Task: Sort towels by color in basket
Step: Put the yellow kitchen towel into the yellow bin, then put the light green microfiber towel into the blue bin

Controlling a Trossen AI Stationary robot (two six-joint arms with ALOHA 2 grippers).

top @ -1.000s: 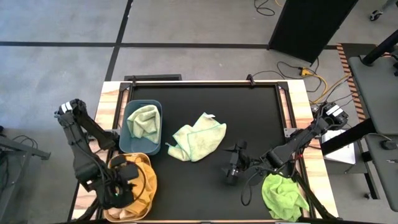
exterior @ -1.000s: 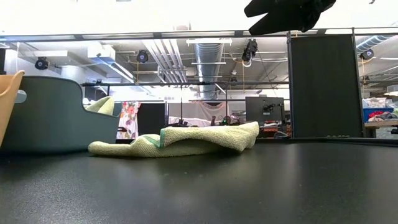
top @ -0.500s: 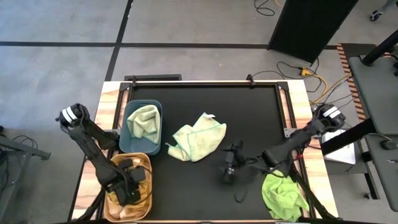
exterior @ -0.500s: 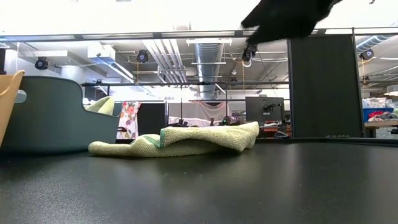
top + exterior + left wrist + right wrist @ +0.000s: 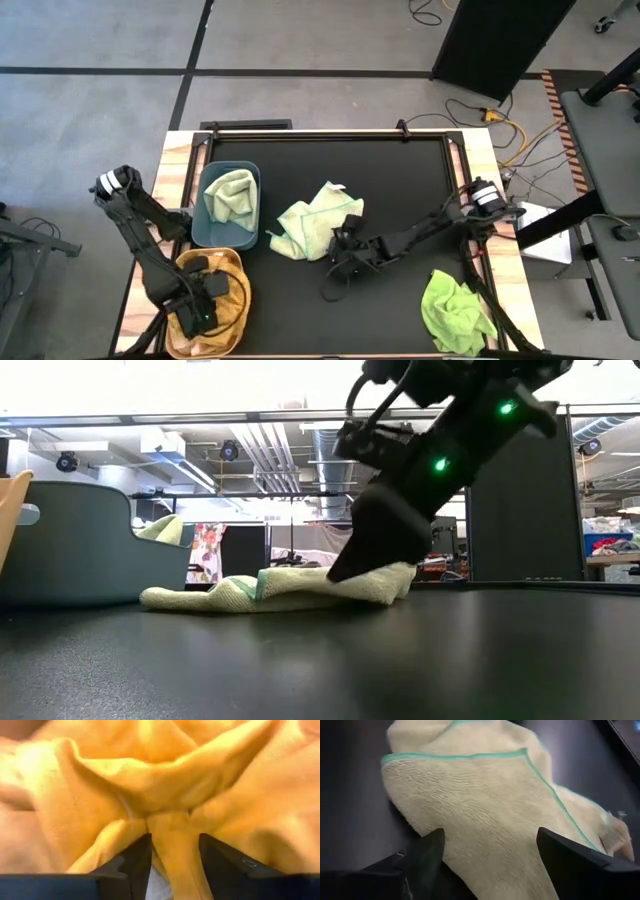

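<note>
Mint towel [image 5: 318, 225] crumpled, long axis diagonal, right hand [image 5: 345, 252] spread wide at its edge

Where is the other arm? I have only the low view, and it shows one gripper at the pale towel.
Observer: That one is the right gripper. The left gripper is down inside the tan basket, at the table's front left corner.
Operator: Does it hold something?
Observer: Its wrist view is filled with the mustard orange towel; whether it grips it, I cannot tell.
Operator: Is the right one open?
Observer: Yes, it is open, with the pale green towel between its fingers.
</note>
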